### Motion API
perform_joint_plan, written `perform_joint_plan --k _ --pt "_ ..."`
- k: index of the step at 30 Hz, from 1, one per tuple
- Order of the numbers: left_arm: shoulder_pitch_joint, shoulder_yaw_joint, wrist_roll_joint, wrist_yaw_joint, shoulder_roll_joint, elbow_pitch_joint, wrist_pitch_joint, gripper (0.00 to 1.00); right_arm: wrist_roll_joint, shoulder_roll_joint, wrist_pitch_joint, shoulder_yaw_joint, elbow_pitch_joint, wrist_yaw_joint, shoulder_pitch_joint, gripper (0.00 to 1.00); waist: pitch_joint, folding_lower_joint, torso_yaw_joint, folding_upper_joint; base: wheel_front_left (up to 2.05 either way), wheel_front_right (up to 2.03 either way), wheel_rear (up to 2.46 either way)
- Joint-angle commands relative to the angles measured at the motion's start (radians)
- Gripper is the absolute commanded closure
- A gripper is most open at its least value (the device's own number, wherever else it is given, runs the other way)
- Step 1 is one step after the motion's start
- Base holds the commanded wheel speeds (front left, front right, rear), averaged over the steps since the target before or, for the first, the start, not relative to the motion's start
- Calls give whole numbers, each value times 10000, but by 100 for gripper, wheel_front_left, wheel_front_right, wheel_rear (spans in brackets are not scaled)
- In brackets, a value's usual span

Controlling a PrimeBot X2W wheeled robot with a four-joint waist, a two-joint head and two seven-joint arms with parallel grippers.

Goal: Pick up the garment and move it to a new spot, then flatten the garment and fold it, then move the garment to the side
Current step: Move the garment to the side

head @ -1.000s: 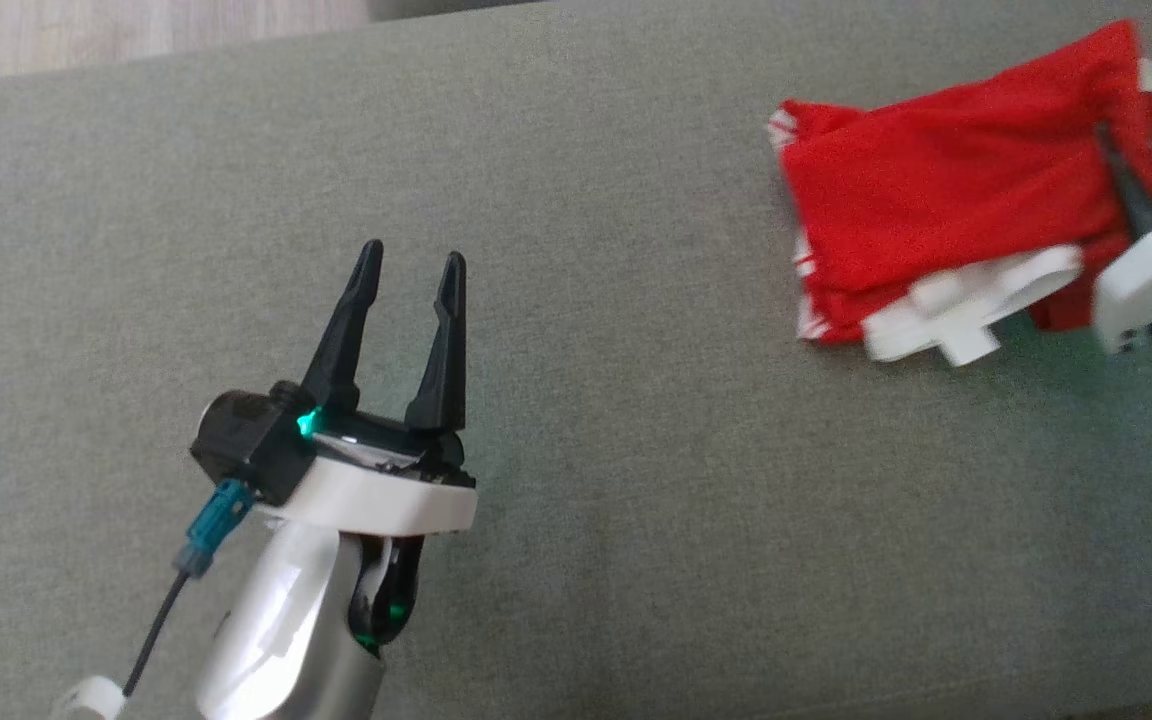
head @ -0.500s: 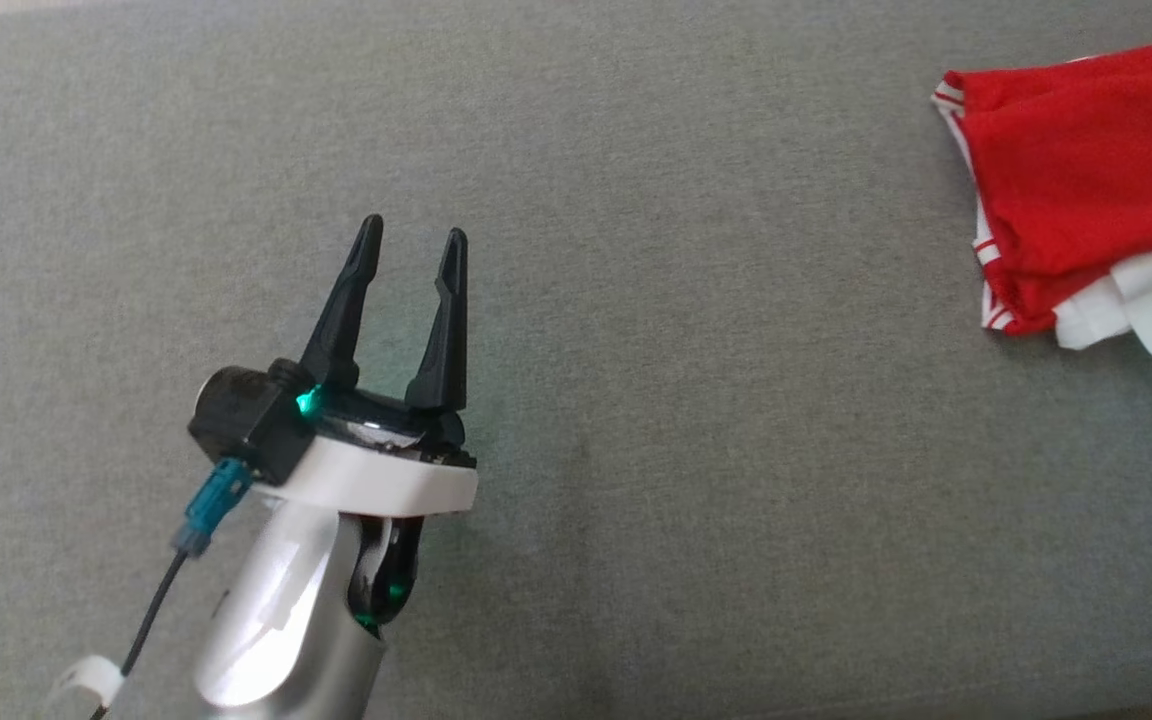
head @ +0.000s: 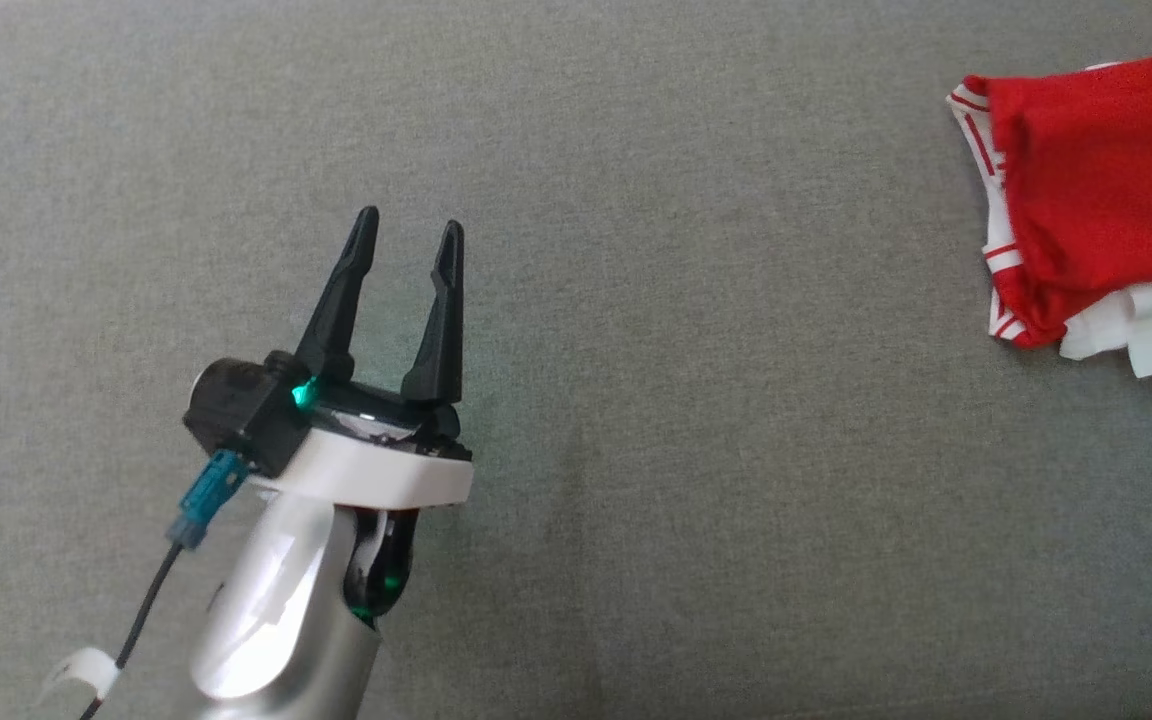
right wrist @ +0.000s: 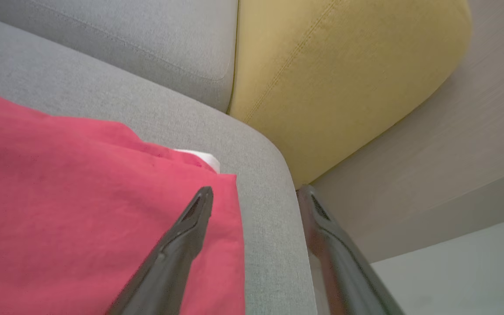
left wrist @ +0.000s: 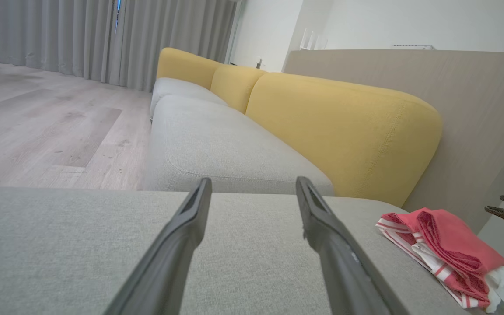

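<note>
left end effector [head: 410, 220]: fingers spread, empty, pointing forward from a pale forearm [head: 271, 610] | right end effector [right wrist: 255, 190]: fingers parted wide, gripping nothing

You are looking at one red garment [head: 1106, 190] at two o'clock, two grippers, the left gripper [head: 409, 222] and the right gripper [right wrist: 256, 190], and three yellow back cushions [left wrist: 344, 131].

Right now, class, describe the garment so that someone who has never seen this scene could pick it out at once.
Start at the long grey upholstered seat next to the yellow backrest. At the seat's right end in the head view lies the garment, folded into a small bundle. It is bright red against the grey fabric, with white striped trim along its edges.
</note>
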Motion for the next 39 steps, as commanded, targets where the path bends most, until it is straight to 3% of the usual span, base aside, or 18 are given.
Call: perform_joint_plan --k 1,15,25,32,39 --pt "-170 436 125 -36 77 -270 -51 0 -172 -120 -186 -133 -272 35 -169 0 -163 0 -37 0 0 0 0" --pt "564 1660 243 -34 77 -622 -51 0 151 2580 -656 -726 -2889 35 -169 0 -1647 0 -228 0 0 0 0" --pt "1239 2273 178 85 77 -674 -51 0 1068 4485 -619 -1411 -5033 35 1531 0 -2313 0 -3 0 0 0 0" --pt "1704 2259 35 55 77 -274 -51 0 1157 5835 -1038 -1782 -5173 35 3339 0 -2542 0 92 0 0 0 0" --pt "2361 2244 -250 -16 77 35 -51 0 1688 6151 -1604 -1416 -4781 35 4884 0 -2756 0 132 0 0 0 0"
